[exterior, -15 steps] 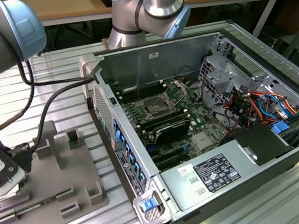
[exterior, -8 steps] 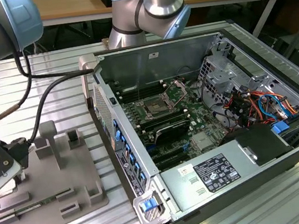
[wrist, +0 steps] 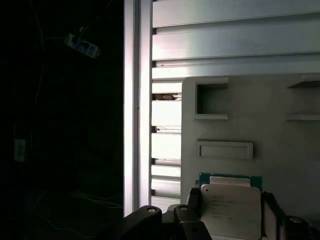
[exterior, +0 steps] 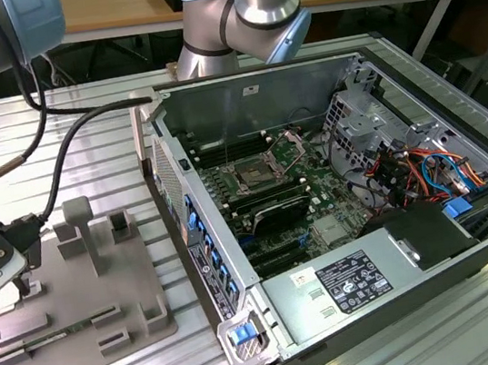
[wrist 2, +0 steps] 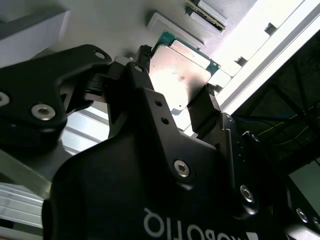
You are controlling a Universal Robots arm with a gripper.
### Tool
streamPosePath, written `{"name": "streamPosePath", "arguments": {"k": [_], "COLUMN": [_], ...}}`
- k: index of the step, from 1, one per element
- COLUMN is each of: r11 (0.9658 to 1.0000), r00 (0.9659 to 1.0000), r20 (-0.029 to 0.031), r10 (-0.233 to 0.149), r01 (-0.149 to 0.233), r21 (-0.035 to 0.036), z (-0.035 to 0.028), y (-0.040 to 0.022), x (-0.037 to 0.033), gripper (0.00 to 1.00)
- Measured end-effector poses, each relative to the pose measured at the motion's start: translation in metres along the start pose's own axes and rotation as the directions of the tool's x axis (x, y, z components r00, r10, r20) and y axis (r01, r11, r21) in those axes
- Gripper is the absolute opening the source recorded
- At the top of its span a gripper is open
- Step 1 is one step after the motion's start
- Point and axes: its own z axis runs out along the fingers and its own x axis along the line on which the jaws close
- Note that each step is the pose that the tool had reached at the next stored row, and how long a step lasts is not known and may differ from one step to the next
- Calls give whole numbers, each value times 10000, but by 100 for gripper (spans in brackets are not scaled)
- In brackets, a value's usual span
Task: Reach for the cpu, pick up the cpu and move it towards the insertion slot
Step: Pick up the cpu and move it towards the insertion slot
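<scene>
The gripper (wrist 2: 177, 77) hangs low over the grey holder plate (exterior: 139, 281), its fingers clamped on two opposite edges of the chip (wrist: 231, 210), which looks barely off the plate, if at all. I'd say the reach and grasp are done; the carry is all left, since the socket (exterior: 253, 179) lies well apart inside the open computer case (exterior: 258, 89)

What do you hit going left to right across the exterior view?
gripper, shut on the cpu → grey fixture tray → case side wall → insertion slot → coloured cables
</scene>
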Motion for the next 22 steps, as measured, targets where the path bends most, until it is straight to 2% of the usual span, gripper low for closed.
{"name": "streamPosePath", "arguments": {"k": [3, 9, 22], "r11": [10000, 10000, 10000], "r00": [10000, 10000, 10000], "r20": [0, -1, -2], "r10": [-1, 0, 0], "r01": [1, 0, 0], "r21": [57, 59, 62], "z": [-27, -30, -210], "y": [0, 0, -7], "x": [0, 0, -1], "gripper": [55, 55, 55]}}
